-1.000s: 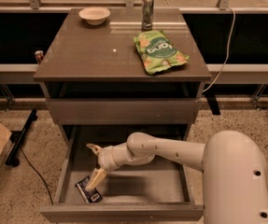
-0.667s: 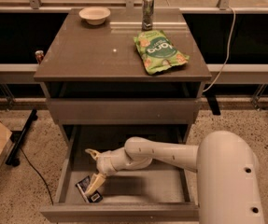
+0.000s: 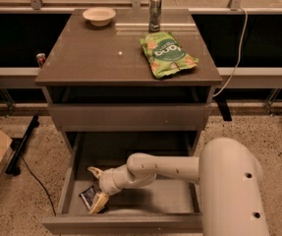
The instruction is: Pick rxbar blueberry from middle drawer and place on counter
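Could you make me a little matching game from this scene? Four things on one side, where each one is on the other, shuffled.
Things:
1. green snack bag
2. pale bowl
3. rxbar blueberry
4. claw

Places:
A. lying on the floor of the open middle drawer, front left
B. counter, back left corner
C. reaching down into the middle drawer, open, at the dark bar
D. counter, right side

Pairs: 1-D, 2-B, 3-A, 4-C

White rounded arm [image 3: 170, 168], cream claw [image 3: 96, 189] in drawer [image 3: 123, 223]
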`<state>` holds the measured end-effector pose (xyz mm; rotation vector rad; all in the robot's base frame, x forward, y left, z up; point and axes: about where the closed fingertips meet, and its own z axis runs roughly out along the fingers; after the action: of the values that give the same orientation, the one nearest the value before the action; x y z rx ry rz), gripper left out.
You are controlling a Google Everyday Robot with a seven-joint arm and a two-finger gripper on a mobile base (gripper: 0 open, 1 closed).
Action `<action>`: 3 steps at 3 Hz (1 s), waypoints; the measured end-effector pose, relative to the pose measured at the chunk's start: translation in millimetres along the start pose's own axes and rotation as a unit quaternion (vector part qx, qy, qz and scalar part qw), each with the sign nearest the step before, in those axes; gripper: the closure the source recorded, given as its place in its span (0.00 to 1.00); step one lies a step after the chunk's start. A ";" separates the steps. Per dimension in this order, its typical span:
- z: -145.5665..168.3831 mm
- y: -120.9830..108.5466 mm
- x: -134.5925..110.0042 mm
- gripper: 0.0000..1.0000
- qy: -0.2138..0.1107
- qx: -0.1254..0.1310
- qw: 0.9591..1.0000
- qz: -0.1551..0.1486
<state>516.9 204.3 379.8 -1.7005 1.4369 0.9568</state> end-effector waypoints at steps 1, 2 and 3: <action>8.8 15.5 13.7 0.00 0.009 -0.003 1.000 0.011; 14.0 26.1 22.4 0.16 0.009 -0.009 1.000 0.025; 15.2 31.4 27.2 0.39 0.005 -0.010 0.999 0.039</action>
<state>487.4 200.6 347.1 -1.6764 1.5152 1.0086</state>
